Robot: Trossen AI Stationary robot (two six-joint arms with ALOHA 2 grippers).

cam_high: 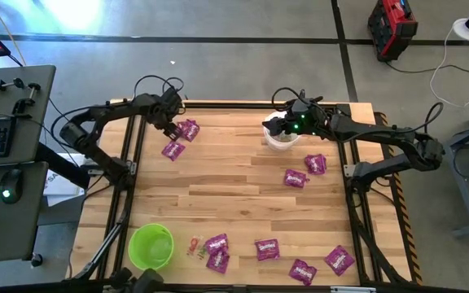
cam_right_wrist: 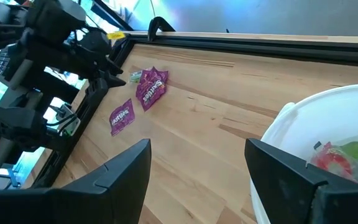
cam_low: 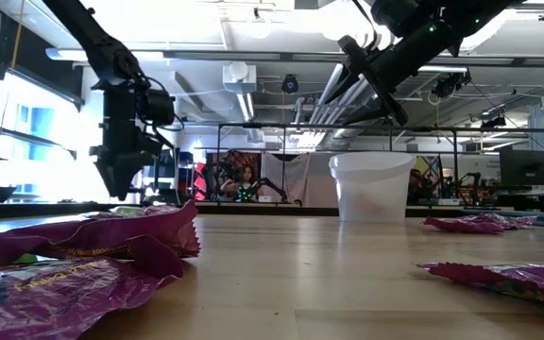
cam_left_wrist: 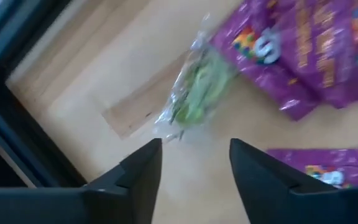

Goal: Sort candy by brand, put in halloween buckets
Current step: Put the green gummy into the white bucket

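Left pincer [cam_high: 172, 129] beside two purple packets [cam_high: 181, 139] — right pincer [cam_high: 277, 125] over the white bucket [cam_high: 282, 141]; green bucket [cam_high: 151, 246] at the counter's [cam_high: 234, 191] near edge.

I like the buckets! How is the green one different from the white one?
The green bucket is lime coloured; the white bucket is pale. The green one sits at the table's near left corner, with no arm over it; the white one sits at the far side, under the right end effector. Both are small, round and upright.

"Skittles" on a purple packet [cam_right_wrist: 152, 87].
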